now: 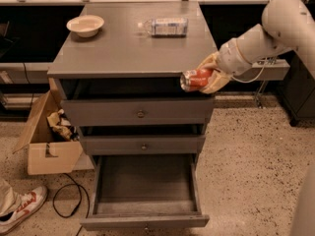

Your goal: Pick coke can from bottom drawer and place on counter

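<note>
My gripper (203, 78) is shut on the coke can (195, 79), a small red can with a silver end facing left, held on its side. It hangs at the front right corner of the counter (123, 50), about level with the counter's front edge and just in front of it. The white arm reaches in from the upper right. The bottom drawer (145, 186) stands pulled open below, a grey tray with nothing showing inside.
On the counter lie a clear plastic bottle (165, 26) at the back and a pale bowl (85, 25) at the back left. A cardboard box (47, 136) and a black cable sit on the floor left of the cabinet. A sneaker (19, 211) shows at bottom left.
</note>
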Controlling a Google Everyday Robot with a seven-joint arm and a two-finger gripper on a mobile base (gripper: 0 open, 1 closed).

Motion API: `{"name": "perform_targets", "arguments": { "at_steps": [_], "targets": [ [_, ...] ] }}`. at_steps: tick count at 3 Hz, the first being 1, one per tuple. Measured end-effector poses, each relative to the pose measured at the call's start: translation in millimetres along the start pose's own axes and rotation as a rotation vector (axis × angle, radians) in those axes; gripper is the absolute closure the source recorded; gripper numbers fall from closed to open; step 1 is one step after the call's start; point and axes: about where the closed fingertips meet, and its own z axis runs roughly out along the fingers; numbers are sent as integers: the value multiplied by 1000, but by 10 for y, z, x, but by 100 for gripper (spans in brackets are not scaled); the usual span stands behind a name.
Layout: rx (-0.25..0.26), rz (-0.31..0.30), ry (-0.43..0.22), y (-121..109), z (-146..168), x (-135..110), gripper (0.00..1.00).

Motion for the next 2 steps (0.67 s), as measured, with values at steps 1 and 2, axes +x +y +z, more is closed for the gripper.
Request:
{"name": "perform_targets", "arguments": {
  "at_steps": [1,2],
  "targets": [
    [61,5,-18,-669,-213,-398,100],
    [172,-47,26,-1116,-634,-721,100]
  ]
}}
